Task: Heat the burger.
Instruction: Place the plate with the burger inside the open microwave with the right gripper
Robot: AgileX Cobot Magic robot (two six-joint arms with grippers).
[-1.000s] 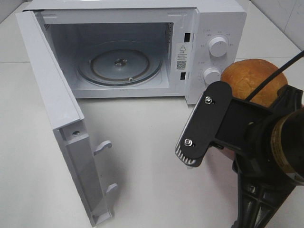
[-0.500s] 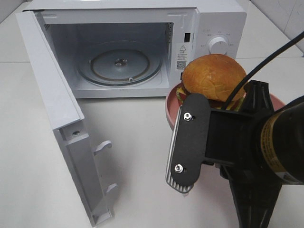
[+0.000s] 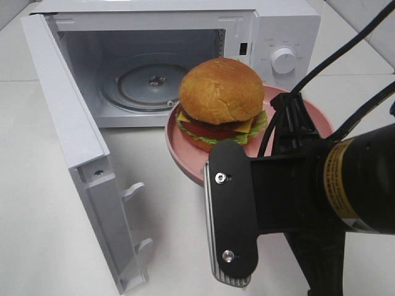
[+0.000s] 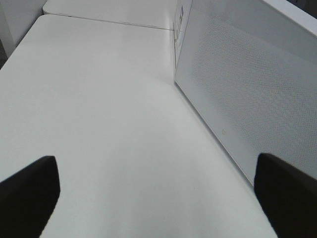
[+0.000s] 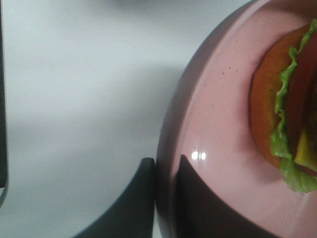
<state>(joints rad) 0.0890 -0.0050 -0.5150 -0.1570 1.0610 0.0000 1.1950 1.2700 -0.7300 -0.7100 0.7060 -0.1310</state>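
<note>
The burger (image 3: 220, 92), with a domed golden bun, lettuce and cheese edges, sits on a pink plate (image 3: 182, 154). The plate hangs in the air in front of the open microwave (image 3: 290, 24), just right of its cavity. My right gripper (image 3: 285, 117) is shut on the plate's right rim. In the right wrist view its fingers (image 5: 136, 203) pinch the plate (image 5: 218, 124) edge, one outside and one on top, with the burger (image 5: 282, 114) beside them. My left gripper (image 4: 158, 198) is open over bare table, next to the microwave door (image 4: 247, 89).
The microwave door (image 3: 68, 123) stands swung out to the left, with its latch hooks toward the front. A glass turntable (image 3: 154, 83) lies inside the cavity. One dial (image 3: 285, 60) shows on the control panel. The white table (image 3: 179, 234) lies below.
My right gripper has carried the plate and burger leftward, from in front of the control panel to just right of the cavity opening. The left gripper has stayed open.
</note>
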